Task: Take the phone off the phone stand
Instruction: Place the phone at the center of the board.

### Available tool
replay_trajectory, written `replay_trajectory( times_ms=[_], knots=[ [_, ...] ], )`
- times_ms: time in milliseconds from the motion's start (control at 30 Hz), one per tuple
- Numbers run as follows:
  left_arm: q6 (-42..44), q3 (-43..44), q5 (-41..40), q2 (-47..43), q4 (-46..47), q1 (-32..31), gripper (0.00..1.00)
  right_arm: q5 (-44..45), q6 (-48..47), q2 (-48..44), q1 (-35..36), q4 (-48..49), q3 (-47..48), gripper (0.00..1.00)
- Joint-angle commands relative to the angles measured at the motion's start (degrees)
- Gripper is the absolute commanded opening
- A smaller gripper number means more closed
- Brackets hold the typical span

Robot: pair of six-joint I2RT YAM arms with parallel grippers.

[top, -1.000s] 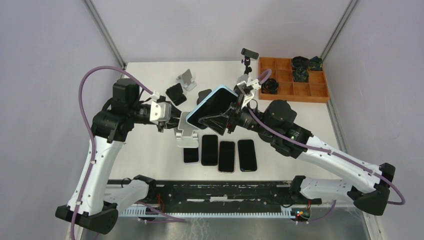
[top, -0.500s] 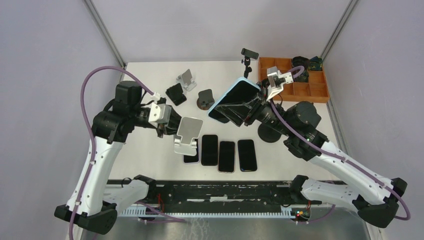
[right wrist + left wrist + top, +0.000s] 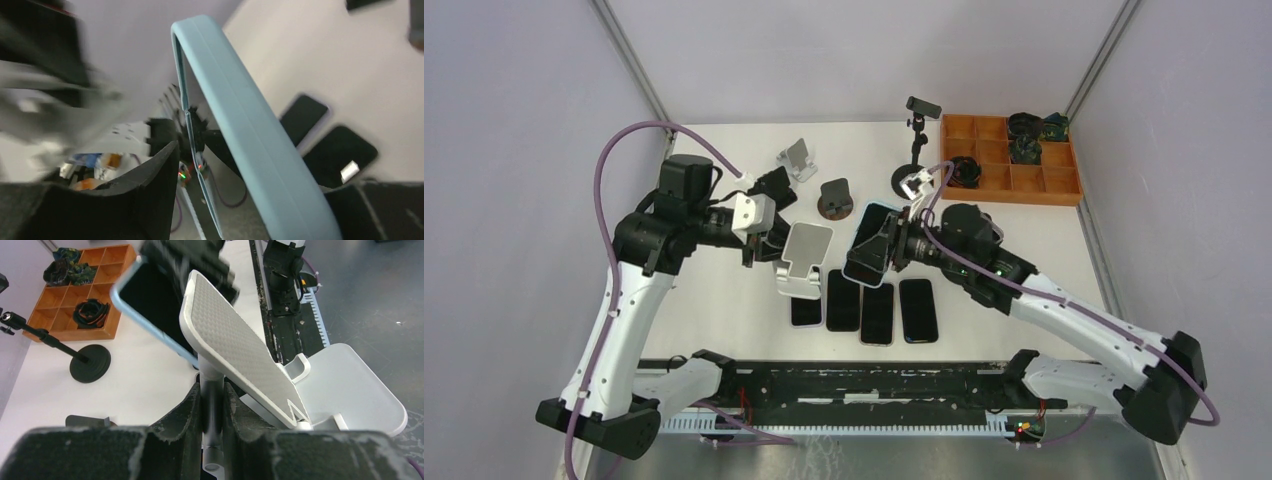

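At worktop centre, the left pincer is clamped on the post of the stand to steady it, while the right pincer grips the blue-cased phone, free at the stand's 3 o'clock.

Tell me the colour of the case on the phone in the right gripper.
Light blue; the case shows best in the right wrist view.

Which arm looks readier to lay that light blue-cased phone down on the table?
Right. The right gripper holds the light blue-cased phone, clear of the silver perforated stand and near the row of dark phones; the left gripper is busy clamping the stand's post.
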Motion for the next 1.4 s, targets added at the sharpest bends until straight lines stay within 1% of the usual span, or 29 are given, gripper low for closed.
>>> replay_trajectory(
  times_ms=[0,33,133,333,567,800,1033,1233,1267,1333,1367],
  knots=[
    [-3.7,3.9,-0.8,0.7,1.5,-0.2,0.02,1.8,-4.3,5.2,-0.6,-7.9,-0.2,0.00],
    [-3.7,4.0,-1.0,0.8,1.5,-0.2,0.02,2.9,-5.6,6.6,-0.7,-8.7,-0.3,0.00],
    [-3.8,4.1,-1.5,0.7,1.5,-0.1,0.02,3.1,-6.8,9.7,-2.3,-6.4,-1.5,0.00],
    [-3.6,4.2,-3.5,0.1,1.1,-0.2,0.02,1.4,-7.6,18.5,-4.9,-3.5,-0.6,0.00],
    [-2.4,4.7,-4.3,1.0,-1.6,-0.1,0.02,0.9,-10.8,31.3,-8.5,-4.7,7.3,0.00],
    [0.1,4.6,-4.9,0.7,-3.7,-0.2,0.02,1.8,-13.8,42.5,-10.8,-9.0,15.8,0.00],
    [0.7,3.9,-4.5,0.5,-4.1,-0.1,0.02,4.4,-16.9,48.2,-11.0,-9.7,17.8,0.00],
    [1.1,3.6,-3.7,0.6,-4.2,-0.2,0.02,7.4,-19.9,51.5,-11.1,-13.0,20.6,0.00],
    [1.1,3.5,-3.5,0.6,-4.2,-0.2,0.02,8.5,-20.4,51.9,-11.1,-14.1,21.0,0.03],
    [1.3,3.4,-3.5,0.5,-4.2,-0.2,0.02,10.7,-21.0,52.5,-11.2,-16.3,21.7,0.28],
    [1.4,3.4,-3.5,0.6,-4.2,-0.2,0.02,12.1,-21.4,52.5,-11.2,-17.2,21.9,0.42]
  ],
)
